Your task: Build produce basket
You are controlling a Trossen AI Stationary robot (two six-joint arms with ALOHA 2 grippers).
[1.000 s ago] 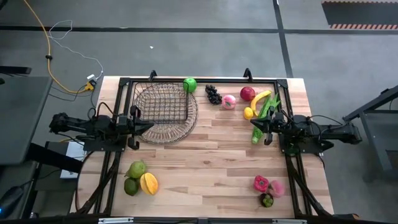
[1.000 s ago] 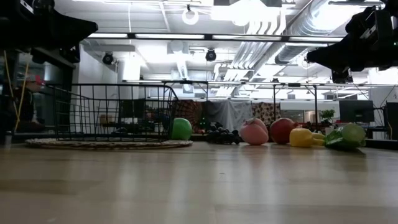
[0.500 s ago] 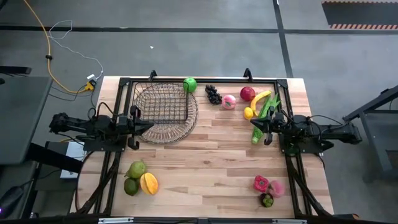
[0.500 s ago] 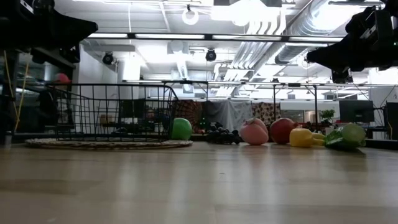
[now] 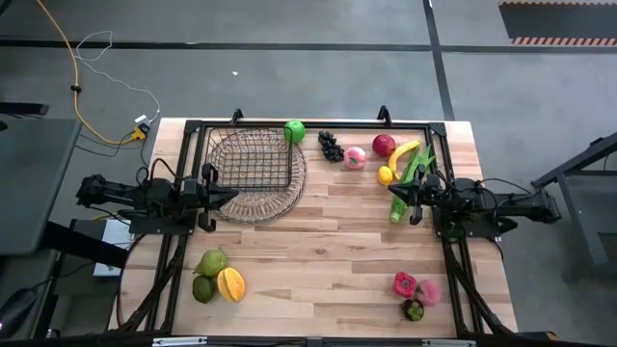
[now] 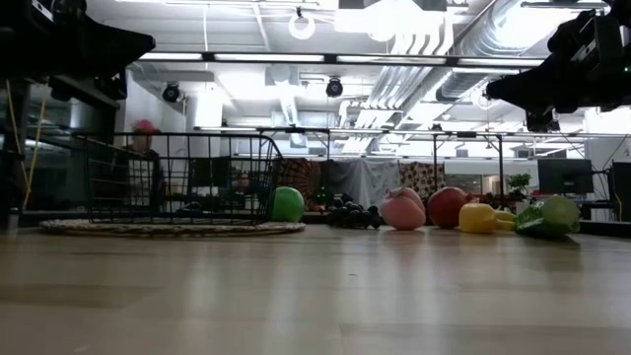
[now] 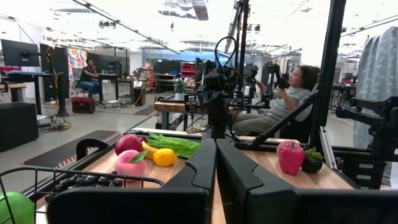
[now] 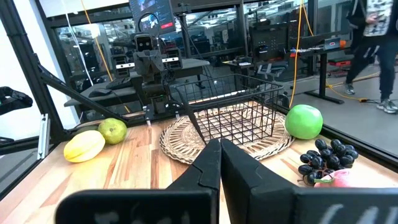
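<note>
High view: basket (image 5: 253, 166) sits at the far left of the table (image 5: 328, 241), empty. Left gripper (image 5: 231, 196) hangs just beside its near rim, fingers pinched shut, holding nothing. Right gripper (image 5: 395, 195) is also shut and empty, over the right side near the leafy stalks (image 5: 415, 169). Produce is scattered: green apple (image 5: 294, 131) just beside the basket's far-right rim, then grapes (image 5: 331, 146), a pink piece (image 5: 356, 157), red apple (image 5: 384, 145) and banana (image 5: 400, 155) along the far edge. Three green/yellow pcs (image 5: 218, 278) lie near-left, pink and dark pcs (image 5: 415, 292) near-right.

Low view: basket wall (image 6: 177, 177) stands upright on its flat woven-looking rim; green apple (image 6: 287, 204) just right of it, other fruit in a row further right. Both arms hang high, well off the table.

Left wrist view: fingers (image 7: 239, 177) closed together, fruit beyond them.

Right wrist view: fingers (image 8: 242, 168) closed too, basket and left arm across the table.

Risks: nothing is loaded yet, so every pick lies ahead. Round fruit may roll if nudged by a descending finger. Left gripper sits so close to the rim that a careless sweep could shove the basket. Both arms reaching for the basket together could collide.
</note>
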